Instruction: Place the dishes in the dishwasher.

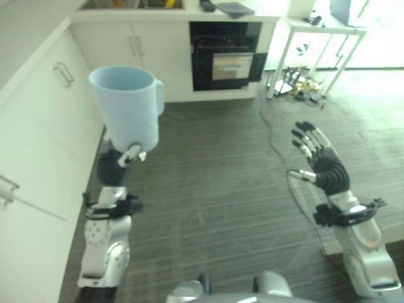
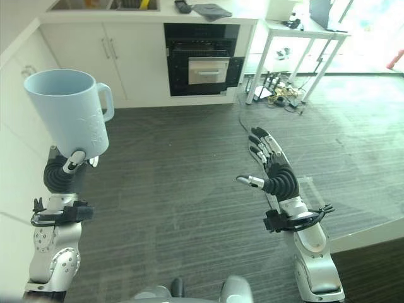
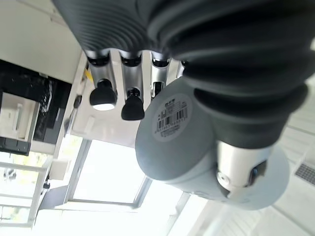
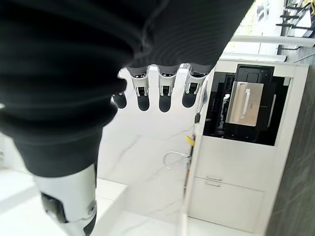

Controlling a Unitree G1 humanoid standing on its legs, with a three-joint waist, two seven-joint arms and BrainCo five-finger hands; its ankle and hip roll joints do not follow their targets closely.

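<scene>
We see the left hand (image 1: pixel 120 161) raised with a pale blue mug (image 1: pixel 128 104) held upright above it, mouth up and handle turned away from the white cabinets (image 1: pixel 44 126) beside that arm. The mug's base sits in the hand: in the left wrist view the fingers (image 3: pixel 103 93) curl against one side of the mug's round underside (image 3: pixel 172 142) and the thumb (image 3: pixel 241 162) presses the opposite side, so the hand is gripping the mug. The right hand (image 2: pixel 274 167) is held up well apart from the mug, across the dark striped floor (image 1: pixel 214 177); its fingers are straight and spread, the thumb out to the side, holding nothing. Beyond both hands, set into the far cabinets below the surface (image 1: pixel 189 12), stands a black built-in appliance (image 1: pixel 224 57) with a silver panel. A white table (image 1: pixel 322 28) stands next to it.
</scene>
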